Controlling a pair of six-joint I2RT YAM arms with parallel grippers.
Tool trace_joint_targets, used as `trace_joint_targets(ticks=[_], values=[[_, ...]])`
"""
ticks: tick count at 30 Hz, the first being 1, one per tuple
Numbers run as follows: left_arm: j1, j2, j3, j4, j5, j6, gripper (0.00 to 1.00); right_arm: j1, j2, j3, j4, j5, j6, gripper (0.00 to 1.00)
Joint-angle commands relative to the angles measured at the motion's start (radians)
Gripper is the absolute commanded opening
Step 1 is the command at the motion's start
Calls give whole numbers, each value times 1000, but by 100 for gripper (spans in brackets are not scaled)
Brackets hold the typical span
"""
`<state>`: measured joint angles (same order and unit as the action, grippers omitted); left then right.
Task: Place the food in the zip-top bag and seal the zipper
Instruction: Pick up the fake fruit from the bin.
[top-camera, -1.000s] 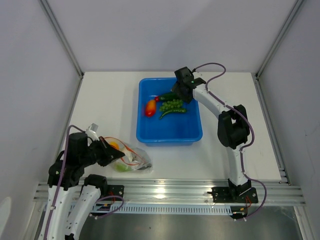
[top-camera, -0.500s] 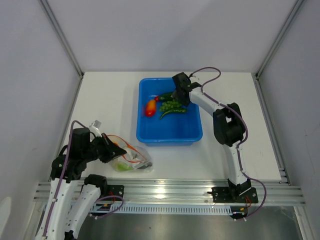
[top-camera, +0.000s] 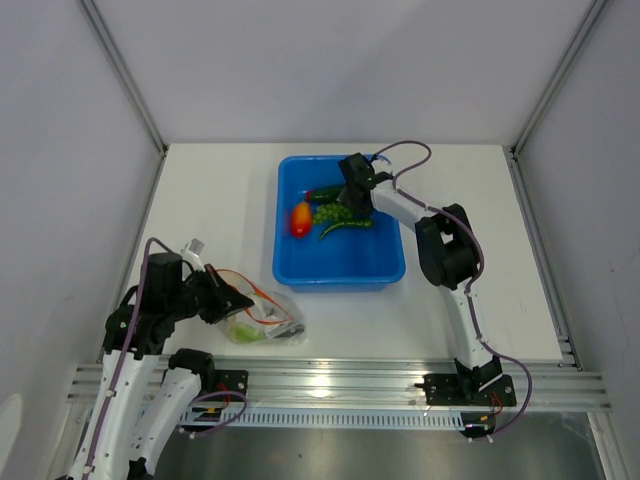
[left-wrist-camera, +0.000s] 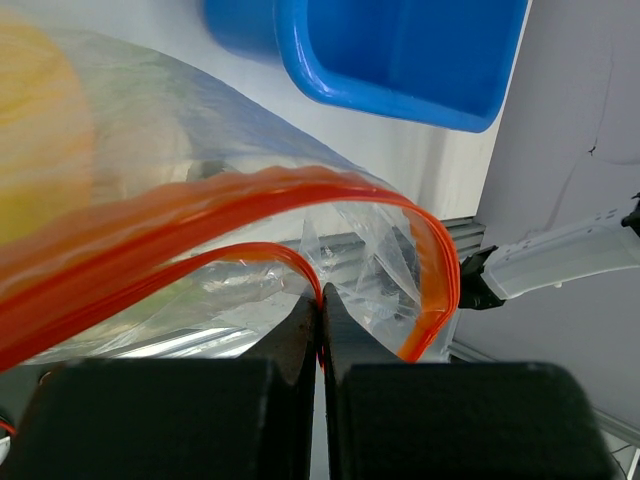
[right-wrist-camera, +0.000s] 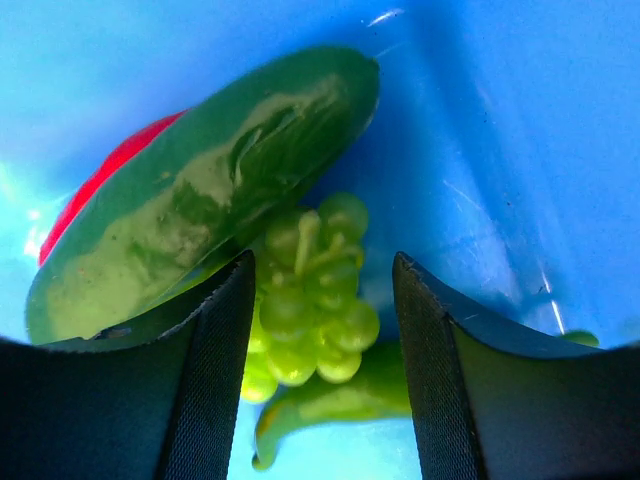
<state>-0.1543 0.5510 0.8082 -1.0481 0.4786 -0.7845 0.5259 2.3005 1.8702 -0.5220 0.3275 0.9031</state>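
Observation:
The clear zip-top bag (top-camera: 262, 320) lies at the near left with green and yellow-orange food inside. My left gripper (top-camera: 226, 301) is shut on its orange-red zipper (left-wrist-camera: 240, 195), pinching the strip at my fingertips (left-wrist-camera: 322, 300); the mouth gapes open. The bag film (left-wrist-camera: 200, 130) shows a yellow piece (left-wrist-camera: 35, 150) behind it. My right gripper (top-camera: 345, 202) is open, low in the blue bin, straddling a green grape bunch (right-wrist-camera: 310, 300). Beside the bunch lie a cucumber (right-wrist-camera: 200, 190), a red chili (right-wrist-camera: 100, 185) and a green pepper (right-wrist-camera: 340, 400). An orange-red and yellow piece (top-camera: 300, 215) lies at the bin's left.
The blue bin (top-camera: 340, 283) stands mid-table, its near wall close to the bag; it also shows in the left wrist view (left-wrist-camera: 400, 60). Its wall (right-wrist-camera: 500, 120) rises to the right of my right fingers. Aluminium frame rails run along the table's near edge.
My right gripper moved down in the bin and now straddles the grape bunch. My left gripper shifted slightly, still holding the zipper.

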Motion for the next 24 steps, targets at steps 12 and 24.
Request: trace_joint_targets(ticks=[12,24], values=[[7,20,9,23,28,34,1,-6,54,56,-35,-2,-52,18],[7,30,25,19,29,41,1,23,-127,52,76,-152,-295,0]])
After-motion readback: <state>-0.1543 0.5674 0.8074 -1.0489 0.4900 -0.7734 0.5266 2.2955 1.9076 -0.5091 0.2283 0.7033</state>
